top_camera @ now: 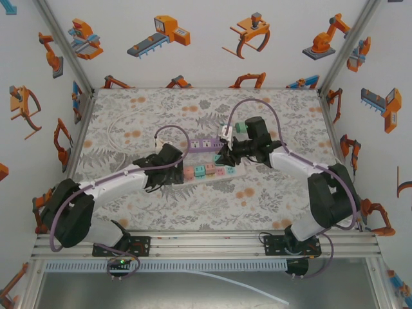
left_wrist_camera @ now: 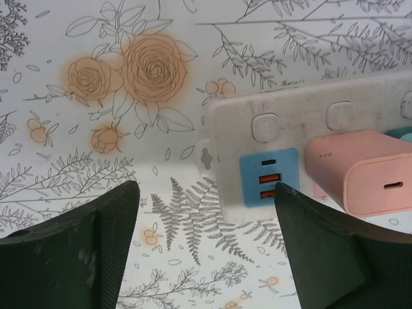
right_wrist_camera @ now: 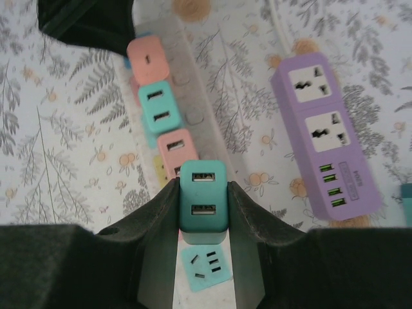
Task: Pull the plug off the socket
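The right gripper point(right_wrist_camera: 203, 188) is clamped on a teal USB charger plug point(right_wrist_camera: 203, 206), already pulled off a white power strip point(right_wrist_camera: 193, 109). The plug sits high above its teal socket face point(right_wrist_camera: 205, 270), well clear of it. The left gripper point(left_wrist_camera: 206, 190) has its fingers spread apart above the strip's other end.

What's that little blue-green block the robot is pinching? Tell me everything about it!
It is a teal USB charger plug, a smooth, rounded, plastic-looking block with two empty USB ports on its face. The right gripper squeezes it between its dark fingers, one on each side. It hangs in the air above a white power strip. It is out of its socket.
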